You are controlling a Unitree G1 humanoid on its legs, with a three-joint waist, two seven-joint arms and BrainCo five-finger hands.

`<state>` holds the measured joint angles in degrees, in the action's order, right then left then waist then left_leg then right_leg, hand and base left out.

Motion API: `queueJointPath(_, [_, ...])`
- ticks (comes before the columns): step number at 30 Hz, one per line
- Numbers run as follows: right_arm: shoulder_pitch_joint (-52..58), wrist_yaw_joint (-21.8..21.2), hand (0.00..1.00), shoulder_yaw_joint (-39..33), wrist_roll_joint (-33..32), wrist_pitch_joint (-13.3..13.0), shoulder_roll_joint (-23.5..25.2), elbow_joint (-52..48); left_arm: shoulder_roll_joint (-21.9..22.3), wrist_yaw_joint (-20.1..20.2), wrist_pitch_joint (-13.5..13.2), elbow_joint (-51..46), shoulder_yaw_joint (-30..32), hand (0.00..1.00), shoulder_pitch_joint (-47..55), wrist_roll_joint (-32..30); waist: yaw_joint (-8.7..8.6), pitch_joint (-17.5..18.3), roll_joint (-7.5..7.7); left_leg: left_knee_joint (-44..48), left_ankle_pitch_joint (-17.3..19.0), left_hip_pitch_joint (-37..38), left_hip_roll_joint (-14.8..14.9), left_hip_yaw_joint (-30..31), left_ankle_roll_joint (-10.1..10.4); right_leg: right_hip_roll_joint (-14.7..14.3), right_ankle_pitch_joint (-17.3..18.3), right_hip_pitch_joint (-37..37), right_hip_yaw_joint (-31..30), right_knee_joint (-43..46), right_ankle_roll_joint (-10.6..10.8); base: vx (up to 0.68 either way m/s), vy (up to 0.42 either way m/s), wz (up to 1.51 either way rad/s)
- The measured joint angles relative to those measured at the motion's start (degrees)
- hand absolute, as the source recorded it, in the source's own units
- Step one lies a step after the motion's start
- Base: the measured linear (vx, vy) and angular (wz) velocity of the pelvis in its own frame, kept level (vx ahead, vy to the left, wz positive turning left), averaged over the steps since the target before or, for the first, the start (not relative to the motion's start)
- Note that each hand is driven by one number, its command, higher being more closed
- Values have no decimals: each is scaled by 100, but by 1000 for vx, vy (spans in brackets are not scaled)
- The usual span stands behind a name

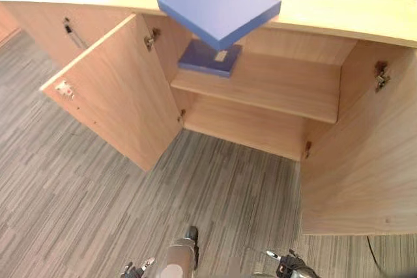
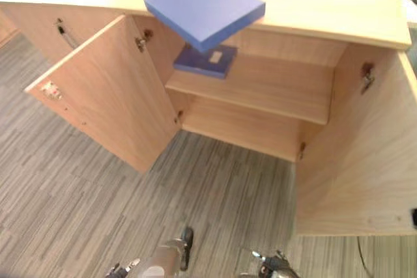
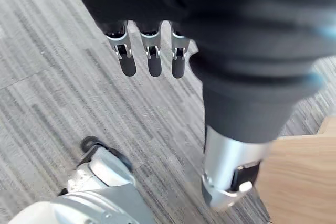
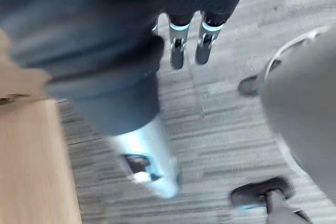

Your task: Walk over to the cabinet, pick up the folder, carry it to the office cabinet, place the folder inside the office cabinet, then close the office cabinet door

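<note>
A flat blue folder lies on the light wooden cabinet top, one corner jutting out past the front edge. Below it a second, darker blue folder with a pale label rests at the left end of the upper shelf inside the cabinet. My left hand hangs low over the carpet with straight fingers and holds nothing. My right hand also hangs by my side, its fingers straight and empty. Both hands are well short of the cabinet.
Both cabinet doors stand wide open: the left door swings out toward me, and the right door reaches far forward on my right. The lower shelf is bare. Grey striped carpet lies between me and the cabinet.
</note>
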<state>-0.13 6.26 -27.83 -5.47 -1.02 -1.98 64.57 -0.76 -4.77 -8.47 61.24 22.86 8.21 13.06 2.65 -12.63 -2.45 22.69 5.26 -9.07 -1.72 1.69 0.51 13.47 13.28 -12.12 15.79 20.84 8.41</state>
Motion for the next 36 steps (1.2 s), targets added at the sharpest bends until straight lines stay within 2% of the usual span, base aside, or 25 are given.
queueJointPath(1, [55,-4,0,-38,5,7,-14,-4,-1,0,0,3,-4,0,49,0,-16,54,45,-100,67,238,-114,-79,-58,253,-35,156,48,589,-136,357,451,-65])
queueJointPath(3, [315,-52,0,-106,29,76,-154,-177,-9,9,-38,4,-142,0,183,-8,-169,273,93,-695,279,1048,-592,-154,-379,1415,-764,917,470,2921,-1739,328,460,-18])
queueJointPath(4, [315,-47,0,-143,90,73,-181,-202,-24,10,-41,8,-136,0,191,-7,-215,301,112,-834,329,1188,-679,-154,-456,1652,-798,1061,525,3344,-1816,279,405,11])
queueJointPath(5, [272,-49,0,-220,219,89,-246,-205,-42,15,-24,9,-132,0,171,-69,-269,300,145,-1074,357,1481,-774,-131,-525,1924,-716,1400,608,3970,-1702,284,357,7])
queueJointPath(6, [243,-52,0,-262,215,107,-243,-188,-57,20,3,5,-126,0,162,-216,-278,243,117,-1210,347,1756,-754,-100,-557,1915,-447,1604,646,4266,-1456,262,298,1])
queueJointPath(7, [243,-53,0,-258,219,99,-223,-189,-64,23,26,15,-104,0,170,-225,-273,215,130,-1226,352,1875,-712,-100,-566,1833,-307,1669,642,4304,-1345,204,182,-11])
queueJointPath(9, [237,-55,0,-245,218,94,-159,-188,-110,25,48,16,-122,0,154,-250,-262,127,150,-1233,363,2229,-505,-50,-583,1292,158,1977,653,4039,-881,197,23,-5])
queueJointPath(10, [241,-55,0,-245,218,90,-138,-190,-118,25,52,16,-123,0,128,-253,-267,133,170,-1225,381,2252,-474,-2,-612,1138,229,2127,642,3896,-779,244,-79,8])
queueJointPath(11, [246,-58,0,-231,216,78,-89,-260,-133,24,52,11,-121,0,43,-254,-273,102,204,-1237,476,2306,-405,101,-714,825,318,2442,617,3526,-661,215,-153,18])
queueJointPath(12, [246,-64,0,-216,217,68,1,-371,-144,22,48,4,-106,0,-59,-252,-277,8,282,-1274,557,2406,-390,182,-728,576,324,2653,655,3000,-647,222,-178,30])
queueJointPath(14, [289,-66,0,-178,217,67,110,-433,-173,26,30,-20,-107,0,-166,-335,-274,-67,420,-1257,751,2576,-452,302,-568,423,130,2666,867,1862,-751,207,-186,39])
queueJointPath(15, [333,-67,0,-167,216,72,151,-444,-186,32,14,-66,-87,0,-170,-362,-273,-70,480,-1236,845,2615,-505,366,-503,446,-82,2651,964,1591,-1084,223,-183,52])
queueJointPath(16, [400,-70,0,-214,223,67,107,-563,12,39,21,-105,-11,0,-223,-421,-290,-70,291,-1053,1093,2605,-339,449,-362,435,58,2508,1148,1759,-1054,215,-142,54])
queueJointPath(17, [422,-73,0,-179,224,81,115,-681,105,57,-4,-207,44,0,-230,-435,-291,-56,261,-919,1130,2555,-278,441,-290,436,190,2411,1286,1763,-1051,253,-150,61])
queueJointPath(21, [446,-110,0,-175,261,94,210,-890,293,207,-5,-368,-56,0,-301,-632,-326,11,198,-888,1122,2523,1,530,-231,332,338,2051,1816,1525,-1012,172,-84,55])
queueJointPath(25, [447,-115,0,-130,348,94,285,-867,249,208,17,-350,-220,0,-226,-639,-314,279,179,-950,1121,2509,253,537,-142,-24,285,1812,1998,1019,-936,151,-7,10])
queueJointPath(27, [436,-115,0,-103,342,93,329,-867,193,211,17,-355,-453,0,-191,-682,-320,350,153,-552,1099,2377,289,471,14,-194,184,1616,1996,668,-861,186,32,-8])
queueJointPath(28, [441,-115,0,34,339,93,332,-858,142,224,16,-382,-641,0,-181,-689,-321,399,118,75,1094,2070,299,329,271,-300,106,1504,1988,396,-862,166,44,-14])
queueJointPath(29, [442,-116,0,124,340,95,331,-857,117,245,15,-404,-684,0,-228,-697,-323,422,152,628,1006,1824,301,182,457,-346,15,1397,1969,227,-821,229,81,-21])
queueJointPath(30, [446,-115,0,270,339,94,319,-858,99,248,17,-426,-715,0,-236,-690,-335,417,138,1453,724,1488,318,-33,810,-381,-53,1192,1946,-12,-768,302,114,-19])
queueJointPath(31, [446,-114,0,284,334,94,316,-859,98,252,17,-449,-721,0,-228,-664,-343,411,134,1896,501,1340,325,-126,852,-393,-86,1060,1926,-144,-750,318,145,-22])
queueJointPath(32, [454,-112,0,289,338,97,309,-857,76,257,8,-488,-770,0,-160,-606,-298,404,173,2746,345,969,396,-374,756,-390,-155,796,1861,-381,-756,274,137,-22])
queueJointPath(33, [452,-109,0,284,338,102,325,-855,42,271,-11,-599,-855,0,-115,-534,-296,407,177,3090,800,733,520,-612,600,-378,-180,602,1811,-507,-732,310,230,-37])
queueJointPath(34, [386,-107,0,271,338,97,306,-843,-10,321,-33,-761,-997,0,-36,-291,-278,398,199,3055,1264,375,623,-819,306,-274,-218,416,1675,-613,-681,249,236,-38])
queueJointPath(36, [304,-107,0,267,338,94,280,-765,-38,358,-73,-925,-1101,0,40,-54,-234,378,226,2658,1477,71,656,-884,30,-114,-246,397,1519,-582,-633,223,299,-49])
